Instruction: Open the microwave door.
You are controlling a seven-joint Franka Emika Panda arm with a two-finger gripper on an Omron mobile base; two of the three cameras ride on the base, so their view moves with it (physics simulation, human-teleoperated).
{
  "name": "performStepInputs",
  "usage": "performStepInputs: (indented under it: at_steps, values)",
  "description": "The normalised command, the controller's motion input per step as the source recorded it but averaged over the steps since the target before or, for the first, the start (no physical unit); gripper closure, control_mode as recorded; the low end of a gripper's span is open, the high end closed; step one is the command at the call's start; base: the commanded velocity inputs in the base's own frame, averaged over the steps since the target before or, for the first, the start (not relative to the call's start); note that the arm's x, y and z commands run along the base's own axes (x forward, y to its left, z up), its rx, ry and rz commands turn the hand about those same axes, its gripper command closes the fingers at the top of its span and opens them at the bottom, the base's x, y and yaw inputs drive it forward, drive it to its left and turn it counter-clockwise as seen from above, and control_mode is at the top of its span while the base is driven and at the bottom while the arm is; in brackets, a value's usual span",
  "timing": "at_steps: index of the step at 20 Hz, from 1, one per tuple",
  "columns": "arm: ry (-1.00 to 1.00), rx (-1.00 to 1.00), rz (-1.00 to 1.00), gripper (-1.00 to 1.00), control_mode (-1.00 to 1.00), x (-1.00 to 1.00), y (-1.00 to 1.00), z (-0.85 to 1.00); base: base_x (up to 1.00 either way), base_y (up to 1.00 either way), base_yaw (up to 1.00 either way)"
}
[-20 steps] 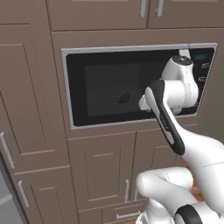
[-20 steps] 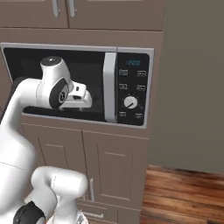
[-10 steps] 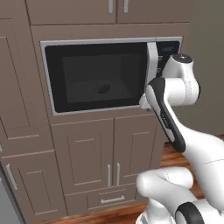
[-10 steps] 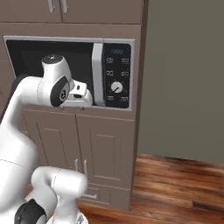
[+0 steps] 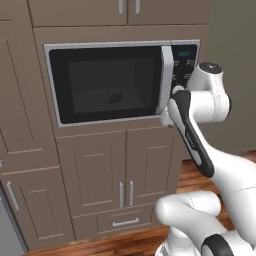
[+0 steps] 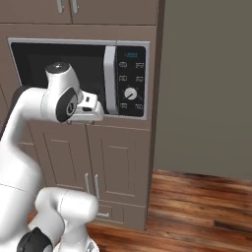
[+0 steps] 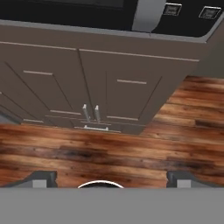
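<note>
One door matters, a wide black glass panel in a thin silver frame, set in the upper middle of the left base view and shut flush against the cabinet front. It looks rigid and fairly heavy, hinged on its left edge I judge, so it should swing stiffly rather than flex. The glass is smooth and gives no purchase; the place to take hold is the handle, a thick upright silver bar on the door's right edge, also seen at upper middle of the right base view.

The tool sits low, pointing down at the floor, its two tips wide apart at the bottom corners of the hand view, holding nothing. The handle's lower end is at that view's top edge.

Just right of the handle sits the control panel with its knob, easily bumped. Below are the wooden cabinet doors. The arm's own wrist crowds the panel.
</note>
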Motion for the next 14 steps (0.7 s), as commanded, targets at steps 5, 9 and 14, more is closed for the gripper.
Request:
performStepInputs:
  at_steps: [5,9,14]
  values:
    - [-0.21,0.01,0.0,-1.0,-1.0,-0.19,0.0,0.22,0.0,0.0,0.0]
    - [-0.42,0.05,0.0,-1.0,-1.0,-0.02,-0.04,0.58,0.0,0.0,0.0]
    - [-0.16,0.09,-0.06,-1.0,-1.0,0.33,-0.11,0.66,0.0,0.0,0.0]
